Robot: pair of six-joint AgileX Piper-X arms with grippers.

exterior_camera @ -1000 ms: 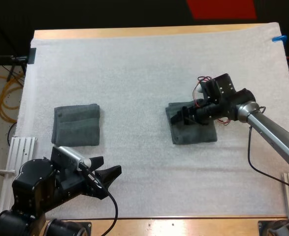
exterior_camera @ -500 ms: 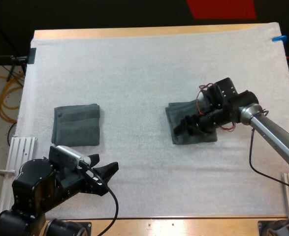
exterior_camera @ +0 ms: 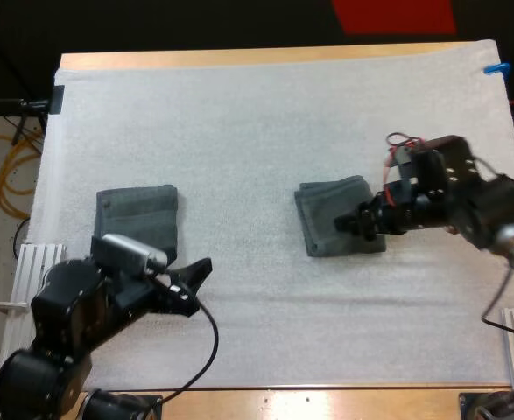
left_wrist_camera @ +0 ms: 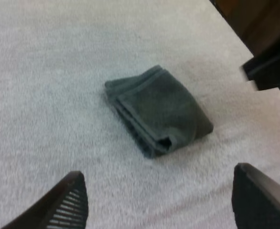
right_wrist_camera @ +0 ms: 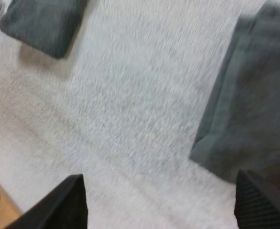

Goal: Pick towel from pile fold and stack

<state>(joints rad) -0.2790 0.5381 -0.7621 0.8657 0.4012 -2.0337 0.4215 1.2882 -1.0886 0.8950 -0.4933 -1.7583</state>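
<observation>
Two dark grey-green towels lie folded on the white mat. One folded towel (exterior_camera: pixel 137 221) rests at the left, and the other folded towel (exterior_camera: pixel 331 236) sits right of centre. My left gripper (exterior_camera: pixel 195 287) hovers open just right of the left towel's near corner, pointing toward the right-hand towel (left_wrist_camera: pixel 159 112); its fingers (left_wrist_camera: pixel 66 205) stand wide apart with bare mat between them. My right gripper (exterior_camera: pixel 351 225) hangs open over the right towel's right half. From the right wrist, that towel (right_wrist_camera: pixel 254 109) lies close under one finger (right_wrist_camera: pixel 264 205), and the left towel (right_wrist_camera: pixel 42 24) is far off.
The white mat (exterior_camera: pixel 257 114) covers most of the wooden table, with a wide bare stretch between the two towels and toward the far side. A metal rail (exterior_camera: pixel 38 262) lies off the mat's left edge by my left arm.
My right arm has drawn back to the right, its gripper sliding from the towel's left part to its right half. My left arm has shifted slightly forward toward the left towel.
</observation>
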